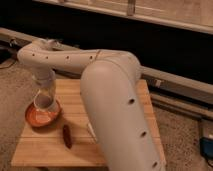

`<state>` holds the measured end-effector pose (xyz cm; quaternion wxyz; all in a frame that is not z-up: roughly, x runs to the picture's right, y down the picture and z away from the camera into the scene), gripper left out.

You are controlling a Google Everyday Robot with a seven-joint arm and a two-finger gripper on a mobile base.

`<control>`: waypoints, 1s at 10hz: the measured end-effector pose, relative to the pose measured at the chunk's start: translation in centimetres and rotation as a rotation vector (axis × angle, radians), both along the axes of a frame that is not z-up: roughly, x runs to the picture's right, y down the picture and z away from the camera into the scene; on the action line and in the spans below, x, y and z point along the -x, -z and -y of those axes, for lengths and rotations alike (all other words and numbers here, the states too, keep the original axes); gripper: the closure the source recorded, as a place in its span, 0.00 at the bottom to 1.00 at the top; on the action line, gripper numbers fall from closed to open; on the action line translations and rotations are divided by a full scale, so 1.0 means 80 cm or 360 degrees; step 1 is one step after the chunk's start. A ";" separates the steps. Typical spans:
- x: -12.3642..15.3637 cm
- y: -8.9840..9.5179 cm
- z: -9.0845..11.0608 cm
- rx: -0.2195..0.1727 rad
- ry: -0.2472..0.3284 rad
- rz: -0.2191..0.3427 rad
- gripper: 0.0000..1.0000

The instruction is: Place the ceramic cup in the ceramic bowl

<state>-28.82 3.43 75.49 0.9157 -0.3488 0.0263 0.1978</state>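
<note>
The orange-brown ceramic bowl (41, 116) sits on the left part of the wooden table (45, 150). The white ceramic cup (46, 104) hangs just over the bowl's inside, at the end of my arm. My gripper (46, 98) is directly above the bowl, around the cup's top. My big white arm reaches in from the right and hides the right half of the table.
A dark red-brown oblong object (66, 135) lies on the table in front of the bowl. The table's front edge runs along the bottom left. A dark wall and a pale rail run behind the table. Grey floor lies to the right.
</note>
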 end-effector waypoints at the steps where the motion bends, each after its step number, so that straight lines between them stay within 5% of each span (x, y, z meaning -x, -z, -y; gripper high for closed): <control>1: 0.011 -0.007 -0.002 0.0026 0.0020 0.0008 0.96; 8: 0.049 -0.041 -0.026 0.0129 0.0048 0.0047 0.27; 10: 0.056 -0.044 -0.033 0.0130 0.0030 0.0077 0.20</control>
